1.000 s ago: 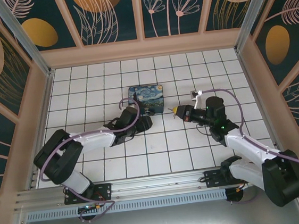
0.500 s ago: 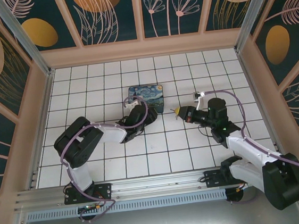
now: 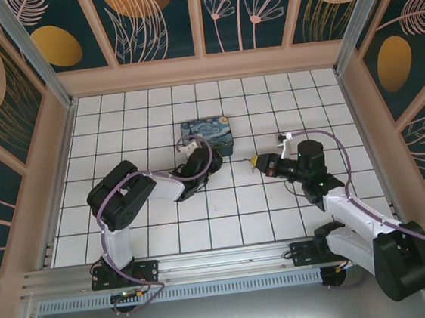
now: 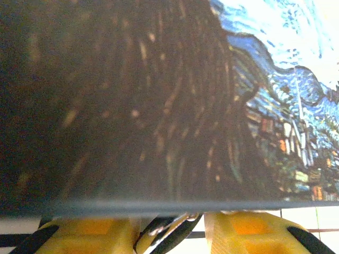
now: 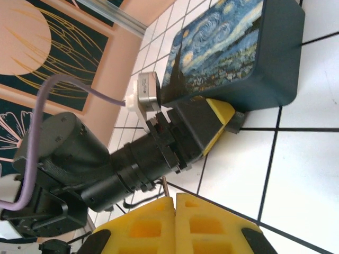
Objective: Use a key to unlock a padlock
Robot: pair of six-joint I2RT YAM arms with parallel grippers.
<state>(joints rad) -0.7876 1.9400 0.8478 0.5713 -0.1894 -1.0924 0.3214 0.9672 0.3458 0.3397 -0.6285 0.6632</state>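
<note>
Two grippers, logged from my remote station.

Item 1: left gripper [image 4: 170, 237]. Jaws parted only a little. Both yellow fingers [image 4: 87, 235] are still closing around a small dark piece with a bright curved metal band, which I take to be the padlock [image 4: 168, 228]. The padlock sits between the fingertips, low over the white tiled table [image 3: 225, 211] and right at the near edge of the box [image 3: 207, 135]. Whether the fingertips touch the box I cannot tell.

Item 2: right gripper [image 5: 174, 209]. Yellow fingers pressed flat together, no gap showing along the seam. A thin brownish stem, the key [image 5: 165, 185], sticks out from between the tips. It points toward the left gripper and the box. From overhead this gripper is near the left one but apart from it, with bare tile between them.

Count:
- arms, two, both reaching in toward the middle of the table
- padlock, one, between the left fingers, not yet gripped
- key, one, in the right fingers, only its stem visible
- box, one, blue and yellow swirl-painted lid, dark sides, lying flat on the tiles
</note>
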